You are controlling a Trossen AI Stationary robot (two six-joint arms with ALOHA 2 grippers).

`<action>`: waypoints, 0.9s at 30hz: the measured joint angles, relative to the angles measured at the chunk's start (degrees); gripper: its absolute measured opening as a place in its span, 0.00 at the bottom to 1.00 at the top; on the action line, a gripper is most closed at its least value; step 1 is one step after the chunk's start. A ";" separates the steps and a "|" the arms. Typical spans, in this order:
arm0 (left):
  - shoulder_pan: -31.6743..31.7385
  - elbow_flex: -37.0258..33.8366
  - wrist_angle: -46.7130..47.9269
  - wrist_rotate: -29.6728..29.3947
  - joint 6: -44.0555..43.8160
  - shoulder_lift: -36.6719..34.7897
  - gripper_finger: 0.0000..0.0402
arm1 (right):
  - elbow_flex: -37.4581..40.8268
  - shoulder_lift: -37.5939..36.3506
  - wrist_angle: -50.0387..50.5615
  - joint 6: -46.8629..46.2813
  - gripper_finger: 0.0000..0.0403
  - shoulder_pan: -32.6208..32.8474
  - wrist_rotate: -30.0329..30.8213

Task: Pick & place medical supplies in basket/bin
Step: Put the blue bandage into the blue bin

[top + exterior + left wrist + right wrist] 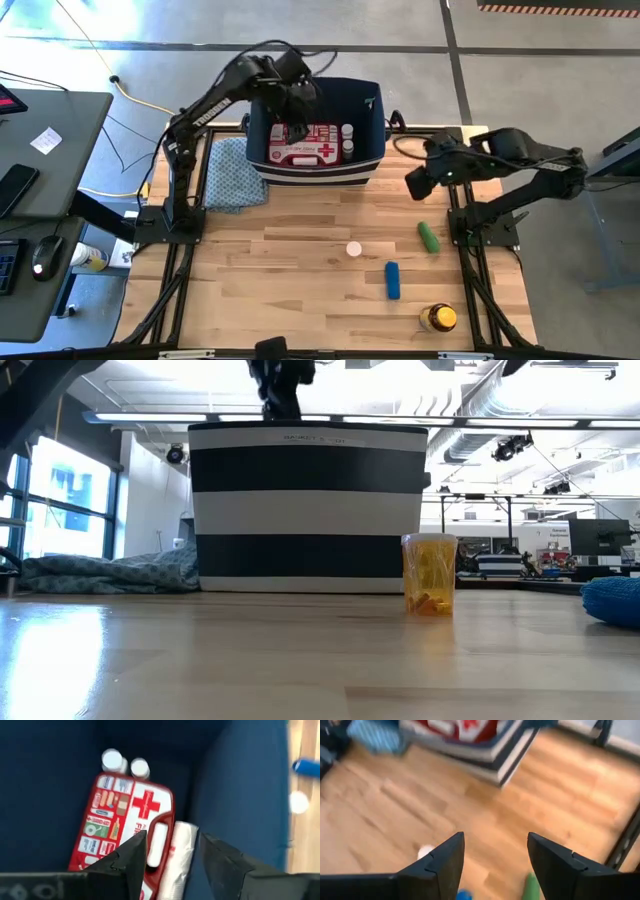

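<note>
The navy basket (372, 120) stands at the table's far middle and fills the low view as a striped wall (310, 510). Inside it lies the flat red first-aid kit (120, 815), with two small white bottles (112, 760) at one end and a white wrapped roll (180, 852) alongside it. My left gripper (170, 837) hovers open over the basket (300, 100), above the roll. My right gripper (495, 837) is open above the table's right side (415, 187). On the bare table lie a green cylinder (429, 237), a blue cylinder (392, 280), a small orange pill bottle with a white cap (353, 249) and an amber bottle (438, 318).
A blue-green patterned cloth (235, 175) lies crumpled against the basket's left side. In the low view the orange pill bottle (430, 575) stands before the basket and the blue cylinder (612, 600) shows at the right edge. Bare wood spreads over the table's near left.
</note>
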State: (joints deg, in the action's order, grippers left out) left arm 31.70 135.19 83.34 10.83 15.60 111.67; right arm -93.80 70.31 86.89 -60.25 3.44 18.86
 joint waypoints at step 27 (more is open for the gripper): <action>-13.80 -1.98 -6.94 -4.11 -19.04 -20.73 0.36 | 0.00 14.00 -2.32 -19.56 0.52 24.04 1.09</action>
State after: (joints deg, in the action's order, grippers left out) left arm 17.90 133.21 76.40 6.73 -3.44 90.94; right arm -93.80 84.30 84.57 -79.81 27.48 19.95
